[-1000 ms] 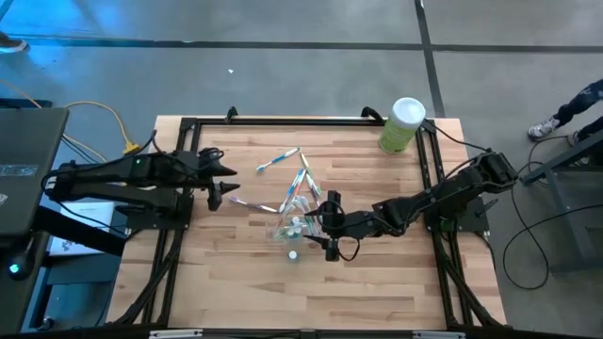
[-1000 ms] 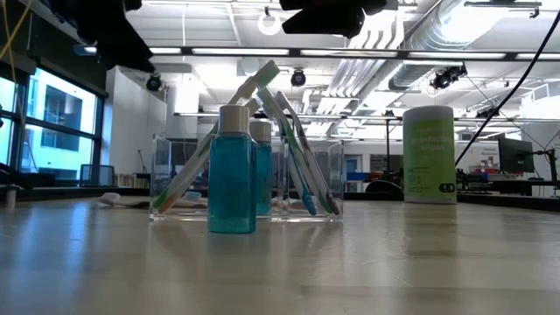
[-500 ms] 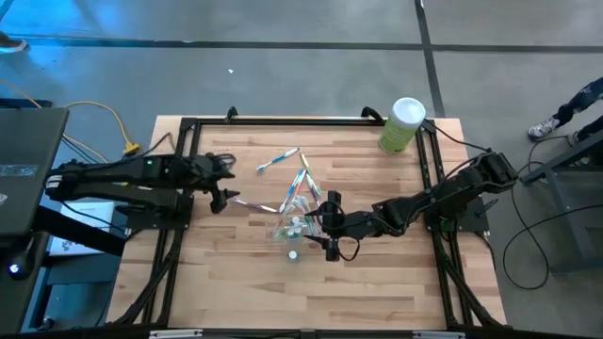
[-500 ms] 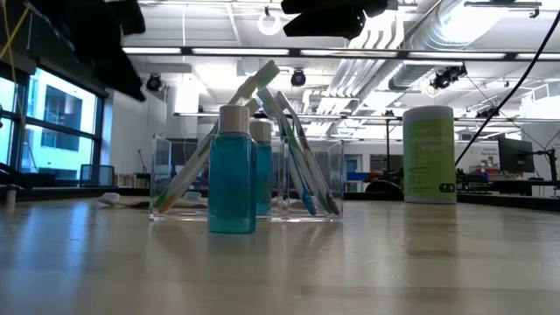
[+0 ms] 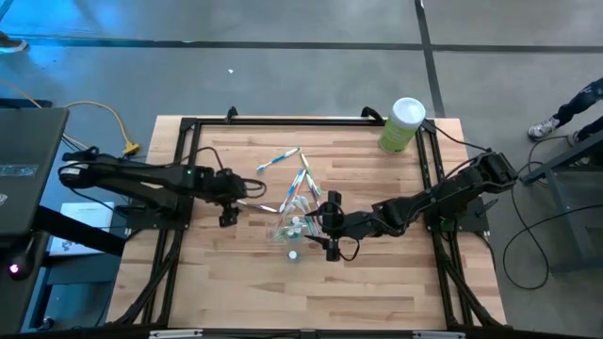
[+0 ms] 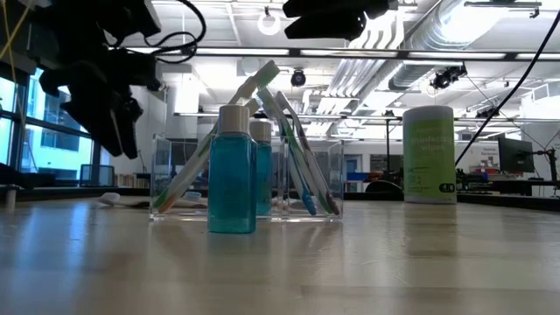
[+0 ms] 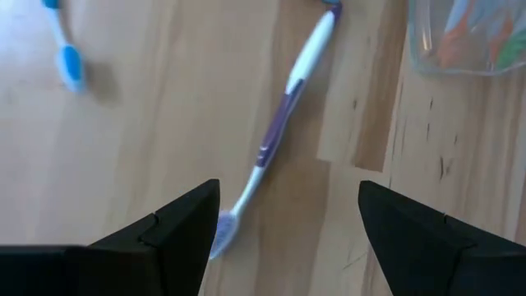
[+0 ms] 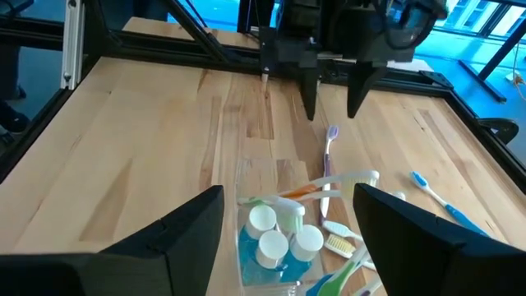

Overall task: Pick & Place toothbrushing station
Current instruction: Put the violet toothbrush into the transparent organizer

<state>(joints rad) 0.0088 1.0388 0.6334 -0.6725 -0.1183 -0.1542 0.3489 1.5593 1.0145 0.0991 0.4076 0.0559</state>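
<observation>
Left gripper (image 7: 283, 226) hangs with fingers apart over the purple toothbrush (image 7: 279, 136). At its three o'clock I see the clear holder (image 5: 294, 222), and my right gripper (image 8: 283, 238) waits open above it.

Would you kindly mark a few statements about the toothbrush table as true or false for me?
1. The left end effector is open above a purple-and-white toothbrush lying on the table. True.
2. The green canister lies tipped over in the middle of the table. False: it stands upright near the table's far right corner.
3. Blue white-capped bottles stand in the clear holder. True.
4. The right end effector grips a toothbrush. False: it is open beside the holder, holding nothing.
5. Every toothbrush is in the holder. False: the purple one and a blue toothbrush lie loose on the wood.
</observation>
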